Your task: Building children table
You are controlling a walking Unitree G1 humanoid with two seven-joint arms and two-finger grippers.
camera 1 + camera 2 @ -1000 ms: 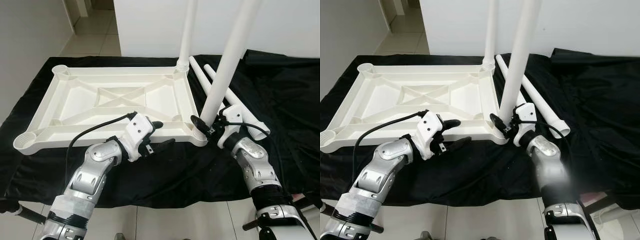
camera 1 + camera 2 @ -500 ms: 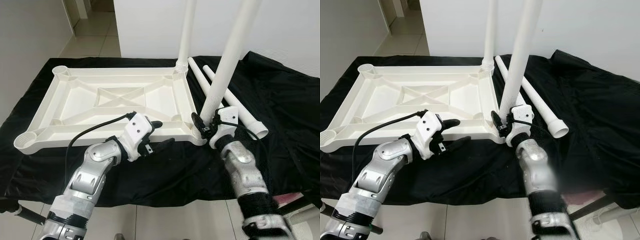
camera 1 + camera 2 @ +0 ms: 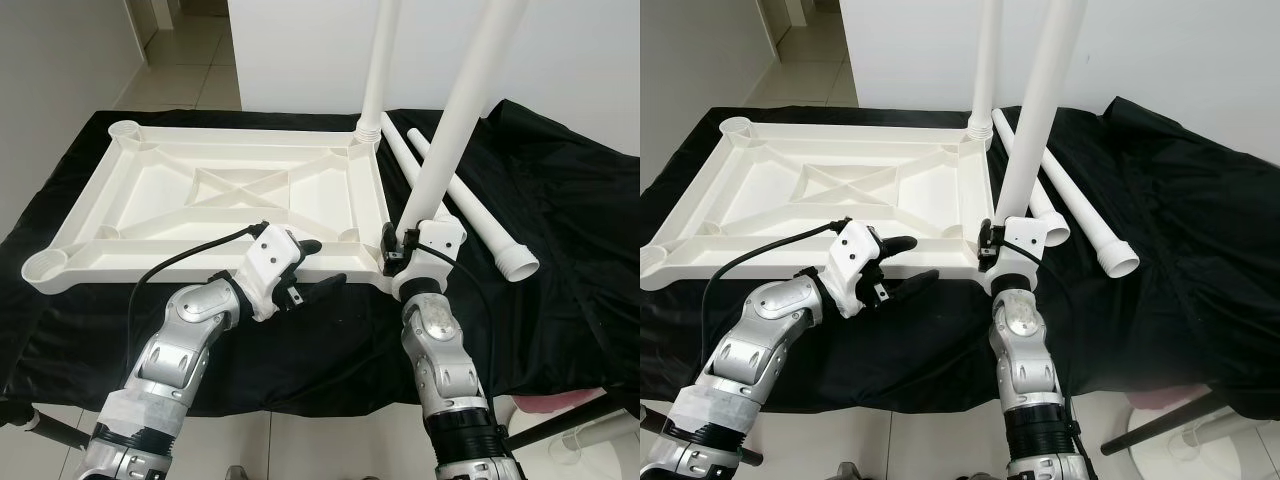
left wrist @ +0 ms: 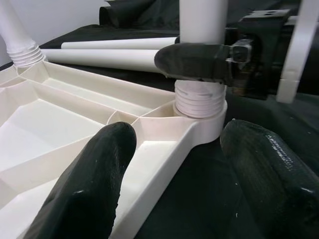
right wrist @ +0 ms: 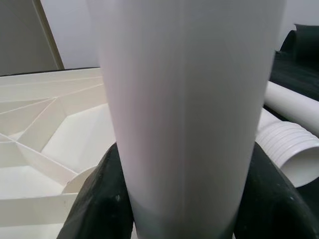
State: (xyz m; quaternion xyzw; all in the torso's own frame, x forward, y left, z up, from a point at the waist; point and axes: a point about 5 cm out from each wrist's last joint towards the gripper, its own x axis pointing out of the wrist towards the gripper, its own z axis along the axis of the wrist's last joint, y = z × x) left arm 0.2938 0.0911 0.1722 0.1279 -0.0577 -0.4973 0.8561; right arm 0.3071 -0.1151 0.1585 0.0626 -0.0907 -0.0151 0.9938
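Right gripper [image 3: 402, 252] clamps low around the near upright table leg [image 3: 452, 120], forearm rising steeply beneath it. Left gripper [image 3: 318, 268] hovers just left of that leg's base, fingers [image 4: 92, 191] spread, elbow bent.

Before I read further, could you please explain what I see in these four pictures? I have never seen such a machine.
It is a humanoid robot building a child's table. The two wide pictures come from cameras in its head, looking down; the two close ones come from cameras on its wrists.

On a black cloth lies the white tabletop, upside down. One leg stands in its far corner. Two spare legs lie on the cloth.

The right gripper is shut on the near leg, standing upright in the near corner socket. The left gripper hovers open beside the tabletop's near edge, holding nothing.
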